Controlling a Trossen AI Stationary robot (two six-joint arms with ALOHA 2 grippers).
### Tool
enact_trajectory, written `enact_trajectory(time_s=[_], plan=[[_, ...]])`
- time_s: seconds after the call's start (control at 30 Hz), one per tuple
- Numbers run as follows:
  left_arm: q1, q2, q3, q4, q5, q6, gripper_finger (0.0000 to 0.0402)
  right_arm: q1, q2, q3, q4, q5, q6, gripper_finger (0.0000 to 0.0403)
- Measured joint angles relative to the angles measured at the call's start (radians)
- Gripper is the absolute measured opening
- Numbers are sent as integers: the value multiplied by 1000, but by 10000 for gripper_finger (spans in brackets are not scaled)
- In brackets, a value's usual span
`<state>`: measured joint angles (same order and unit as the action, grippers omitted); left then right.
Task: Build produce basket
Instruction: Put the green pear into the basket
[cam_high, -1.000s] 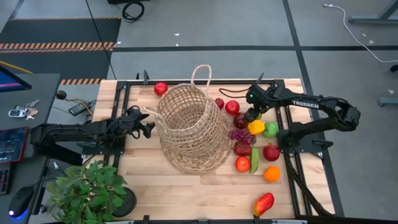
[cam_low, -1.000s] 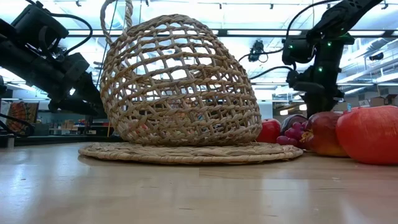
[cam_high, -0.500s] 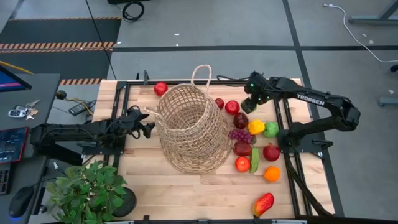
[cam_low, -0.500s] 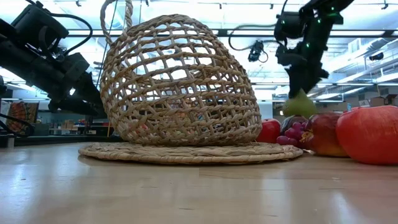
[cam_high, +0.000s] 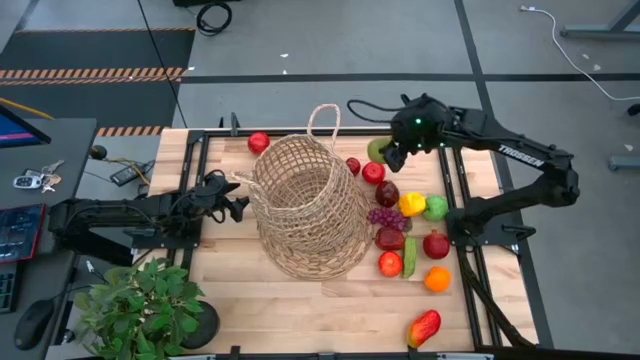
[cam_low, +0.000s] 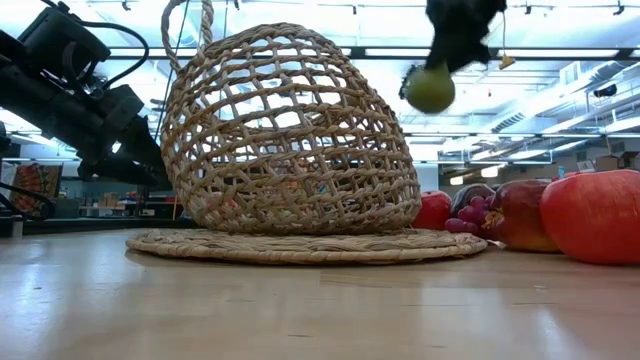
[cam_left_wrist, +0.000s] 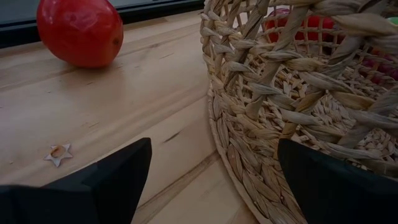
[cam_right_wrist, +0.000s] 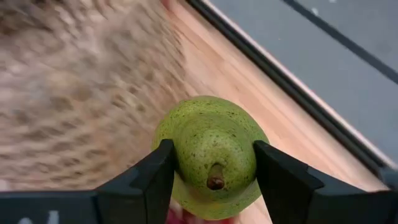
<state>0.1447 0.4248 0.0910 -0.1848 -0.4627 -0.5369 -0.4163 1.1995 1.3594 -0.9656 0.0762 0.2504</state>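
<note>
- Right tool (cam_high: 381, 152): closed on a green pear (cam_right_wrist: 210, 155), held clear above the bench (cam_high: 300, 310) near the far edge, just beside the basket (cam_high: 305, 205) on its right. In the low view the pear (cam_low: 431, 88) is seen hanging well above the bench surface, approx. level w/ the basket's upper part.
- Left tool (cam_high: 237, 205): fingers spread wide, nothing gripped; positioned low at the basket's left side, the woven base seen right beside one finger (cam_left_wrist: 336, 180) in the left wrist view.
- Basket: wicker, standing upright at bench centre, loop handle (cam_high: 323, 120) toward the far edge.
- Produce on bench, right of basket: red apples (cam_high: 373, 172), purple grapes (cam_high: 386, 216), yellow pepper (cam_high: 412, 204), green pc. (cam_high: 435, 208), orange (cam_high: 437, 279).
- Red-yellow mango (cam_high: 424, 327): apart, near the front edge.
- One red apple (cam_high: 259, 142) lies at the far-left of the basket.
</note>
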Motion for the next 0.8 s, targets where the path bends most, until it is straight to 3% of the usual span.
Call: enact_trajectory(time_s=[0.27, 0.4, 0.63, 0.8], plan=[[0, 0, 0, 0, 0, 0, 357, 80, -2, 67, 188, -121, -11, 208], [0, 0, 0, 0, 0, 0, 357, 130, -5, 67, 288, -198, -99, 208], [0, 0, 0, 0, 0, 0, 357, 235, 19, 66, 435, -193, -259, 208], [0, 0, 0, 0, 0, 0, 357, 314, 62, 66, 464, -115, -423, 208]])
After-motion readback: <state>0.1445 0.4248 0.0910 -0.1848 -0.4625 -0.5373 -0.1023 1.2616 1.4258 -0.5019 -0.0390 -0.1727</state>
